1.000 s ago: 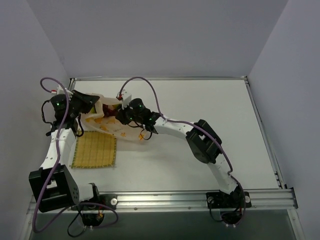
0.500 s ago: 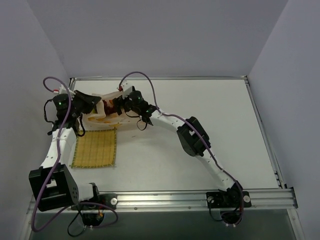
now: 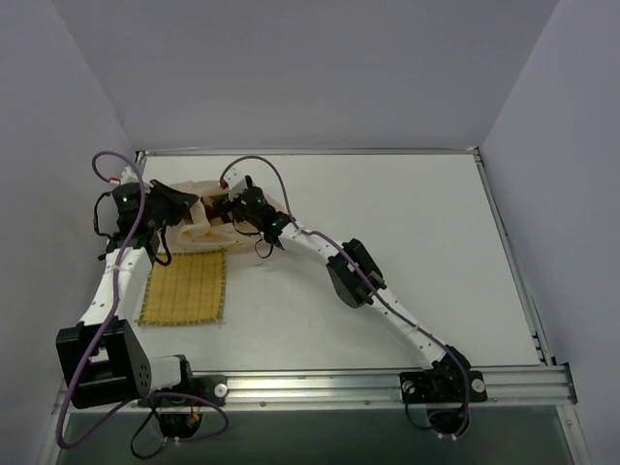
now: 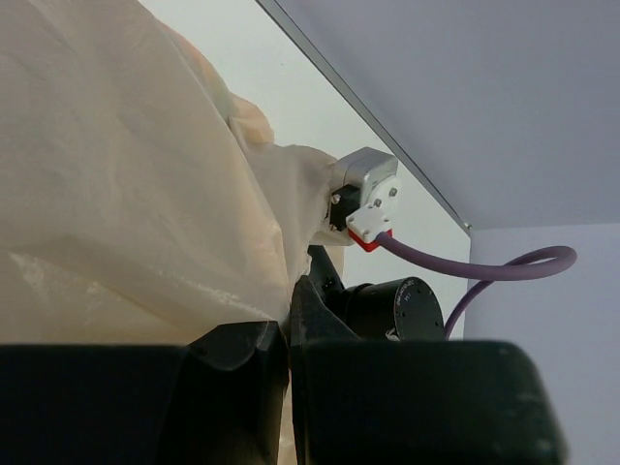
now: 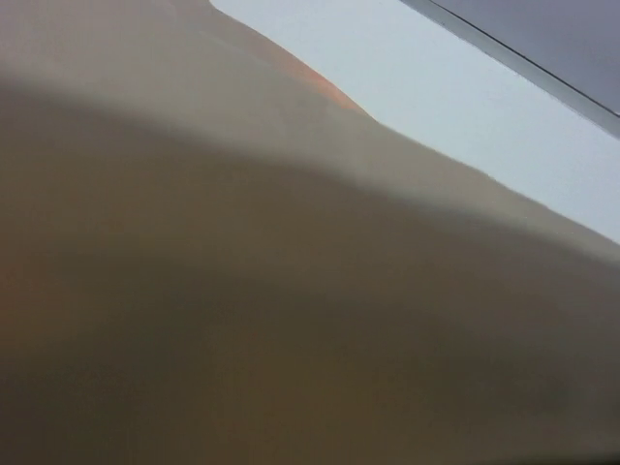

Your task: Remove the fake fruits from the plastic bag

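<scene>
The plastic bag lies crumpled at the table's back left, pale cream with orange marks. My left gripper is shut on its left edge; in the left wrist view the two jaws press together on a fold of the bag. My right gripper is pushed into the bag's mouth from the right, so its fingers are hidden. The right wrist view is almost filled by blurred bag plastic, and no fingers show there. The fake fruits are hidden inside the bag.
A flat yellow woven mat lies just in front of the bag. The right arm stretches diagonally across the table, its elbow near the middle. The back rail and the left wall stand close to the bag.
The right arm has stretched further toward the rear and its gripper has gone deeper into the bag. The bag has bunched up toward the left gripper, which keeps its hold.
</scene>
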Controlling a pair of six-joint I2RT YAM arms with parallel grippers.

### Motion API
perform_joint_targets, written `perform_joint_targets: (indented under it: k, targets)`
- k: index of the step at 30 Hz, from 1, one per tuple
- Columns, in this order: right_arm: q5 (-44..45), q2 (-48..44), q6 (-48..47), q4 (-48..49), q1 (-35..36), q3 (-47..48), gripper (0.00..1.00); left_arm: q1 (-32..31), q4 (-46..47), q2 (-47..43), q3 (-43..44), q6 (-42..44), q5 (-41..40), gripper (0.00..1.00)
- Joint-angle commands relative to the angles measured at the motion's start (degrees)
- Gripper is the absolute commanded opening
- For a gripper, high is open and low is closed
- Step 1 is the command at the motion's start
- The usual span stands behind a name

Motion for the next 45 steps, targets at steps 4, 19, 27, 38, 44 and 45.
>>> perform_joint_targets:
  k: [4, 19, 27, 38, 44, 45]
  targets:
    - [-1.73, -4.27, 0.55, 4.36, 0.55, -4.87, 0.37, -0.45, -1.64, -1.01, 1.61, 2.43, -5.82, 0.02]
    - [-4.55, -37.67, 14.26, 32.50, 3.27, -56.38, 0.21, -0.53, -9.11, -3.56, 3.02, 7.97, -11.89, 0.02]
    - [-5.95, -47.00, 21.21, 33.31, 3.89, -65.46, 0.49, -0.27, -10.34, -1.02, 4.68, 9.47, -17.16, 0.02]
    - [-27.88, -50.17, 26.64, 24.56, -1.55, -59.91, 0.99, -0.62, -5.94, 0.14, 10.57, 12.97, -12.33, 0.02]
    - [-32.86, -37.37, 50.02, 54.80, -3.76, -51.85, 1.00, -2.02, -4.72, -1.80, 5.75, 12.72, -9.34, 0.02]
    - [-30.24, -35.59, 52.13, 57.27, -3.67, -50.35, 1.00, -2.46, -4.54, -2.06, 4.00, 12.46, -9.08, 0.02]
